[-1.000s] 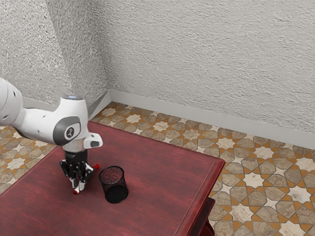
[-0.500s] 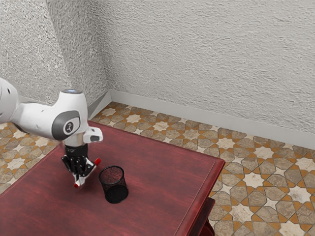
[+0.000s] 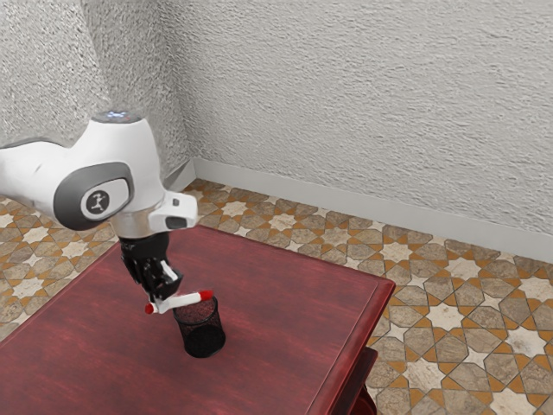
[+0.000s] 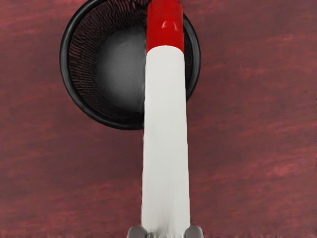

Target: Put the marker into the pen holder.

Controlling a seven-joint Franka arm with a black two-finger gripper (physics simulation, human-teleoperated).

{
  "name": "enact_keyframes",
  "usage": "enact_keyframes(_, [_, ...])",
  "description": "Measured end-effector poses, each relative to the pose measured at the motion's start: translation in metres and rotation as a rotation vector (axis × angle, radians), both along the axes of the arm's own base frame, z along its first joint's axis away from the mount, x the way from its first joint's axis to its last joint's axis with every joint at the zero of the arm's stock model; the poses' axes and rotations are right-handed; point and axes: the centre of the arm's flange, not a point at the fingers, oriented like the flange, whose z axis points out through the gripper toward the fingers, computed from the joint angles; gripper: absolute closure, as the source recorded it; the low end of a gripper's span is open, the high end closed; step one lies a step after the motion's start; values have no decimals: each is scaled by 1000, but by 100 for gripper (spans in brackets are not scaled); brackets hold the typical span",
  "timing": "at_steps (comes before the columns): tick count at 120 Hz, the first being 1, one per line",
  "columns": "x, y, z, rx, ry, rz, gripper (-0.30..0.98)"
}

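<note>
End effector (image 3: 162, 302): black, two-fingered, closed on the marker (image 3: 180, 302), with one fingertip (image 4: 136, 232) against each side of the barrel in the wrist view; opening no wider than the marker's thickness. Marker: white barrel, red at both ends, carried above the surface (image 3: 276, 346) and not in the pen holder (image 3: 203, 340); held lengthwise outward from the end effector, slanting slightly upward toward the exterior view's right, one red end near the fingers, the other reaching over the holder's mouth. In the wrist view this far red end crosses the opening off-centre, closer to one side of the rim; whether marker and rim touch cannot be told. Pen holder: black mesh, round, open-topped, upright on the surface, its dark inner floor seen from above beside the marker. Surface: table top in dark red wood with streaked grain and a moulded edge. Arm (image 3: 117, 160): white with grey panels, entering from the exterior view's left, its hand above the surface near the pen holder. Floor (image 3: 449, 285): tan and orange tiles with pale star shapes. Walls (image 3: 346, 104): rough, light grey, with a plain pale baseboard (image 3: 346, 204) along the foot.
</note>
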Motion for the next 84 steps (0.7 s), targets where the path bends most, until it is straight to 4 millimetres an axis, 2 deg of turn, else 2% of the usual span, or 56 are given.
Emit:
enact_keyframes(8, [-3, 3, 0, -1, 24, 18, 74])
enact_keyframes(15, [3, 7, -3, -1, 49, 37, 74])
enact_keyframes(50, [71, -5, -6, 7, 98, 61, 72])
enact_keyframes(56, [79, -9, -4, 5, 98, 58, 65])
enact_keyframes(68, [87, -17, 1, -1, 94, 49, 42])
enact_keyframes(72, [97, -20, 9, -6, 80, 49, 36])
enact_keyframes(76, [114, -23, 30, -20, 51, 51, 31])
enact_keyframes(84, [144, -29, 103, -60, -56, 55, 23])
